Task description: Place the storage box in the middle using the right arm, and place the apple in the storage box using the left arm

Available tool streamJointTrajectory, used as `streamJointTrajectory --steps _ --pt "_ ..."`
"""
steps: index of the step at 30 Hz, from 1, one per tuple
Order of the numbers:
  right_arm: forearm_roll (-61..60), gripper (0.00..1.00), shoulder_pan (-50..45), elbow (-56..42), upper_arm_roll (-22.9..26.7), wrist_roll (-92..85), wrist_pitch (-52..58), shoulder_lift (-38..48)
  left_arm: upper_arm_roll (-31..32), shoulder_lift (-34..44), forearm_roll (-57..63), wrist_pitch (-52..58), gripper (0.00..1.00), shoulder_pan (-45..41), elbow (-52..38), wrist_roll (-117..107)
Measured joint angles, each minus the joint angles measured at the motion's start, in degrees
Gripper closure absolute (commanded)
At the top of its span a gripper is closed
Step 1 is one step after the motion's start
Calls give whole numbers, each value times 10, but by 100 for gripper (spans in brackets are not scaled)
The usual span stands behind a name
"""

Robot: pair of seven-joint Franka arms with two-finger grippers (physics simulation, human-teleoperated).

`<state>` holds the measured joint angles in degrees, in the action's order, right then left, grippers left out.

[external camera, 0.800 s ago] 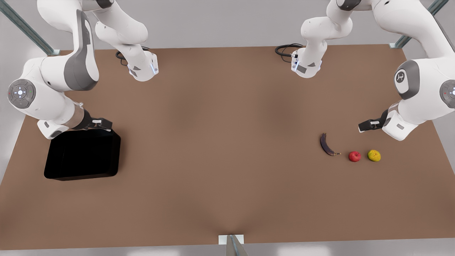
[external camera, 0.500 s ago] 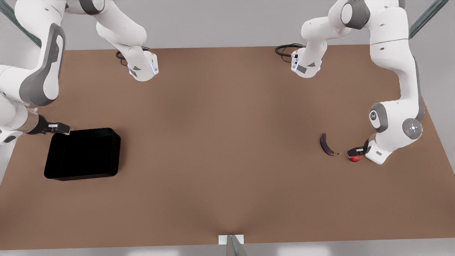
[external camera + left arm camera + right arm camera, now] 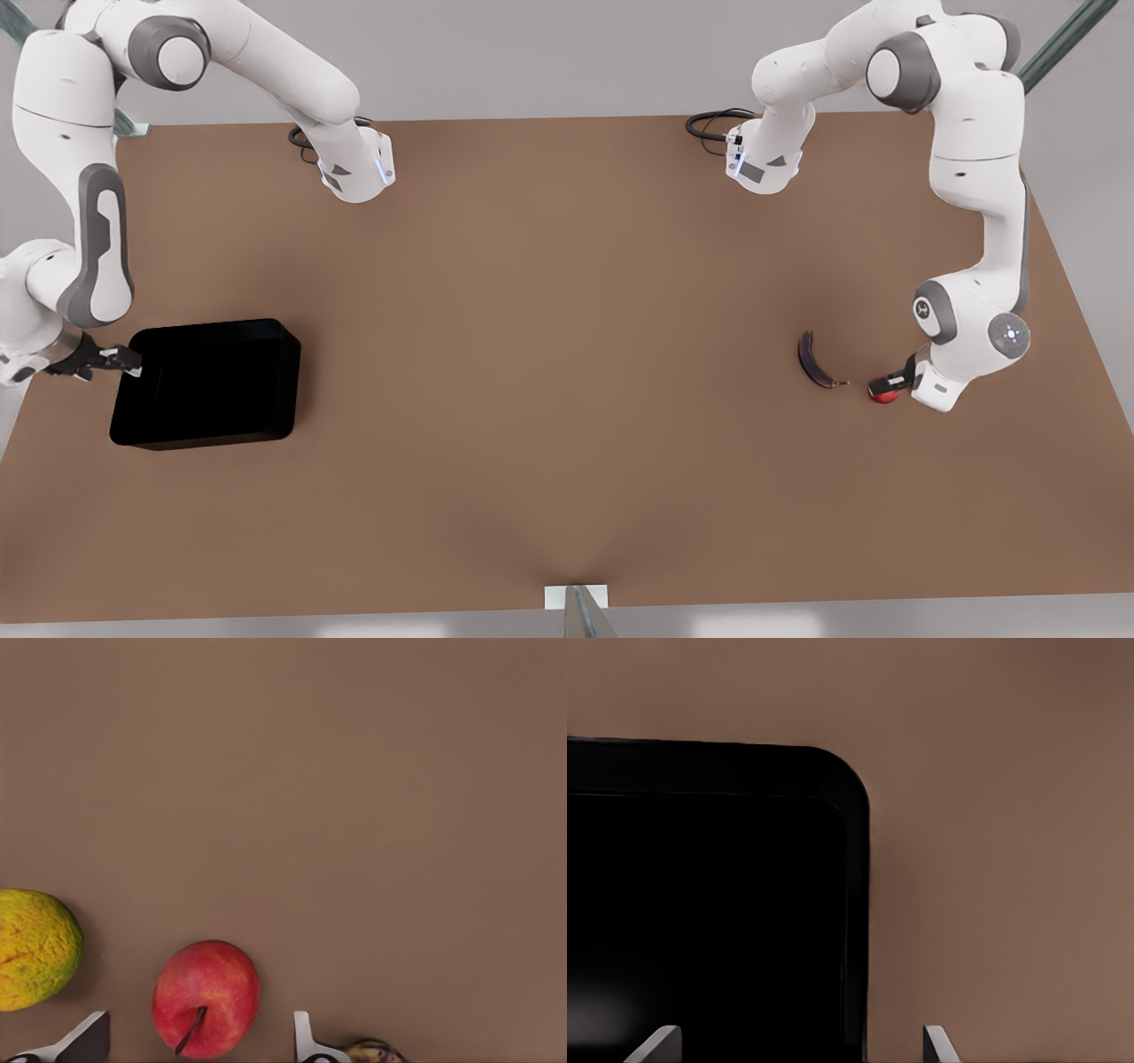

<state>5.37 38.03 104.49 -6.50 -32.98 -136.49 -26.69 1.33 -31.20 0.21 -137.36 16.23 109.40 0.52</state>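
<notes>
Front view: box (image 3: 208, 383) sits near the table (image 3: 567, 354) edge on this view's left, well off the middle. Right gripper (image 3: 120, 360) is at the box's outer wall, on the side away from the centre, fingers spread with the wall about between them. Apple (image 3: 881, 396) lies far over on this view's right, just beside the dark banana (image 3: 813, 361); left gripper (image 3: 886, 384) is down right over it, partly covering it. Each arm is the near one for its own thing.

Left wrist view: apple (image 3: 205, 997) sits between the two fingertips (image 3: 303, 1036), with a gap on either side, so the hand is open and not yet gripping. Stem points back toward the wrist. Yellow fruit (image 3: 35, 946) lies just outside one finger, banana tip (image 3: 374, 1051) just outside the other: tight quarters for closing.

Right wrist view: box wall (image 3: 858, 930) runs lengthwise between the open fingertips (image 3: 937, 1043), rounded corner ahead. Likely next: close on the wall, then drag toward the middle.
</notes>
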Motion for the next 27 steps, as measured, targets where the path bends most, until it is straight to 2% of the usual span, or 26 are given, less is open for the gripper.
streamJointTrajectory --steps 13,15,20,21,22,24,27 --pt "0 0 57 29 0 -30 -61 -58 0 -65 1 0 0 2 -38 0" --pt "0 0 57 66 0 -30 -117 -68 0 -66 1 1 0 1 -38 0" --pt "0 0 60 69 2 -46 -109 -66 0 -65 1 2 0 2 -38 0" --pt "0 33 60 69 3 -46 -109 -66 0 -64 1 2 0 2 -38 0" --pt "0 79 60 69 3 -47 -108 -65 0 -64 1 2 1 2 -38 0" --pt "0 79 61 68 3 -56 -108 -64 0 -63 2 2 5 2 -38 0" --pt "-2 79 62 66 4 -56 -108 -66 0 -62 2 3 18 1 -38 0"
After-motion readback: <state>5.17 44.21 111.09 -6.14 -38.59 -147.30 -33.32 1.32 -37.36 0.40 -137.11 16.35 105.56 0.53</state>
